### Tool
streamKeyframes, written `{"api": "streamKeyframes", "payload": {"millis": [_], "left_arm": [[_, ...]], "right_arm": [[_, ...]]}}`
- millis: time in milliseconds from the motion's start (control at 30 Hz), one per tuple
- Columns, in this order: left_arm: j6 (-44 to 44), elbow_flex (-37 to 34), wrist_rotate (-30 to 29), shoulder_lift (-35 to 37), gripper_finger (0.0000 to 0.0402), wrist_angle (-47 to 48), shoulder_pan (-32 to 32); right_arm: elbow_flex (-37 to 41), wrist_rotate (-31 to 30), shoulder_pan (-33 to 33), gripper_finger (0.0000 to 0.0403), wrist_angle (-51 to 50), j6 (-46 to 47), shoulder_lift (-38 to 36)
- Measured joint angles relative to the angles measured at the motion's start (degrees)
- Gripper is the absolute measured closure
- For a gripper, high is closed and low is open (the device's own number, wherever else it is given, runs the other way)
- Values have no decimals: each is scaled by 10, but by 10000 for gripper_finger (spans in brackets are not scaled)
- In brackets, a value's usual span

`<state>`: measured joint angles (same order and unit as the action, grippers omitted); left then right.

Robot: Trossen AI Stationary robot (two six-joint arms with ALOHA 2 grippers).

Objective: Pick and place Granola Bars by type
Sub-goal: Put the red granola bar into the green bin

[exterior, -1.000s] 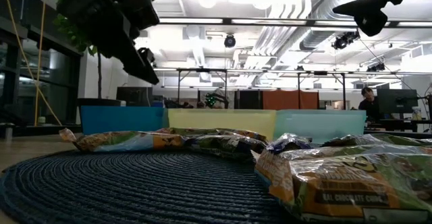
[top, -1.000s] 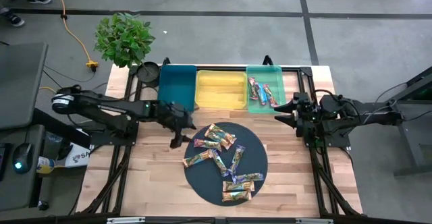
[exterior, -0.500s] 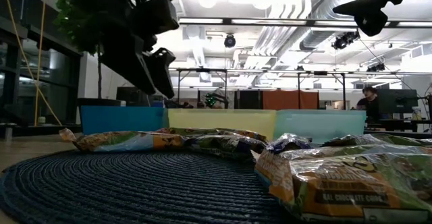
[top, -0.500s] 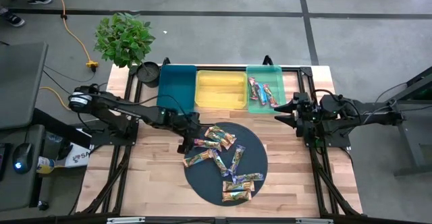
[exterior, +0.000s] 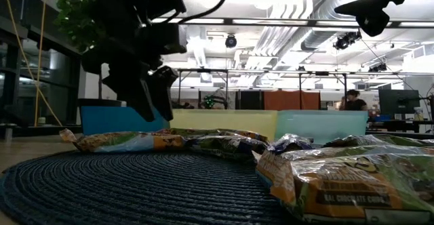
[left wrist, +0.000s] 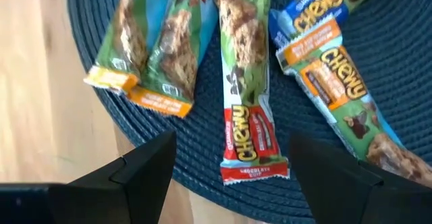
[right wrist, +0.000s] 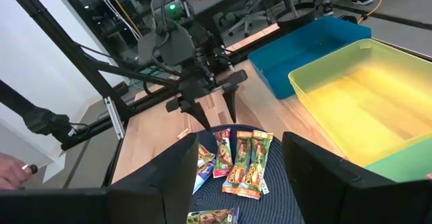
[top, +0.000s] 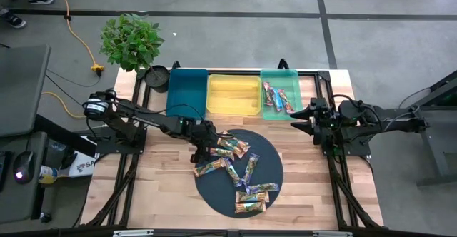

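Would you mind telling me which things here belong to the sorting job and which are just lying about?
Part of the job:
- granola bars on the round dark mat
- three bars already in the green bin
- teal bin, yellow bin
- left gripper, open above a bar
- right gripper, open, waiting

Just lying about:
- potted plant
- yellow cable

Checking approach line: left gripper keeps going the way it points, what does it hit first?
Likely the red-ended bar: it lies centred between the open left gripper fingers, at the mat edge. Depth is uncertain.
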<state>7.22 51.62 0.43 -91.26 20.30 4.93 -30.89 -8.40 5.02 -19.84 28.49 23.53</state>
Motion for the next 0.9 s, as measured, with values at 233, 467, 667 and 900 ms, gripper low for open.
{"api": "streamKeyframes", "payload": {"millis": [233, 467, 667, 900], "left_arm": [[-5, 0, 1, -4, 120, -2, 5], [-15, -1, -28, -10, 120, -7, 21], [-39, -1, -40, -18, 120, -6, 22], [-48, 2, -42, -44, 120, -27, 23]], "right_arm": [[0, 0, 0, 203, 0, 0, 0], [0, 0, 0, 203, 0, 0, 0], [0, 0, 0, 203, 2, 0, 0], [0, 0, 0, 203, 4, 0, 0]]}}
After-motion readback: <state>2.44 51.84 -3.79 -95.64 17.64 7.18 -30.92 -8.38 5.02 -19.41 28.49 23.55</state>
